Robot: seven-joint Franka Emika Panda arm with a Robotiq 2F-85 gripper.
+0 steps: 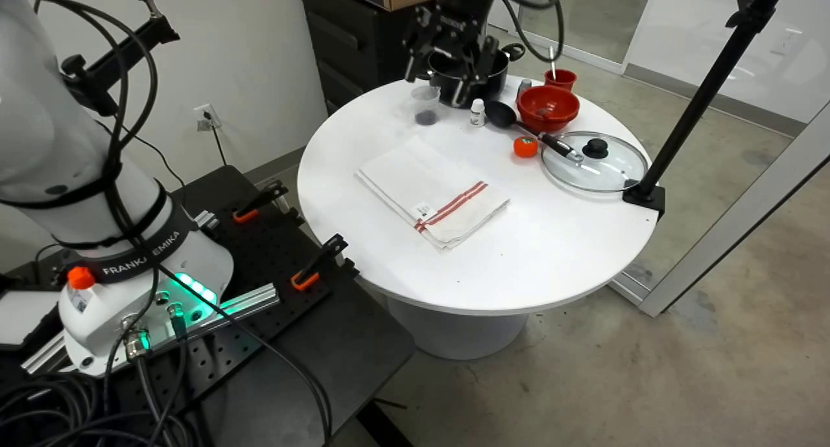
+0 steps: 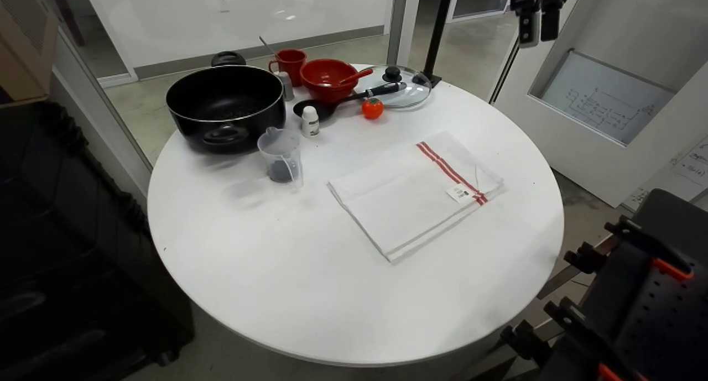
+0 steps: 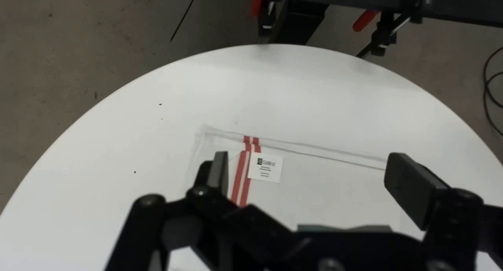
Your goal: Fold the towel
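Observation:
The towel is a white cloth with a narrow double red stripe and a small white label. It lies flat in layers on the round white table, in both exterior views and in the wrist view. Its layered edges are slightly offset. My gripper is open and empty, held high above the table and apart from the towel. It shows in both exterior views. In the wrist view its fingers are wide apart with the towel below, and they hide part of it.
On the white table stand a black pot, a clear measuring cup, a white bottle, a black ladle, a red bowl, a red mug, a tomato and a glass lid. A black pole stands beside the lid.

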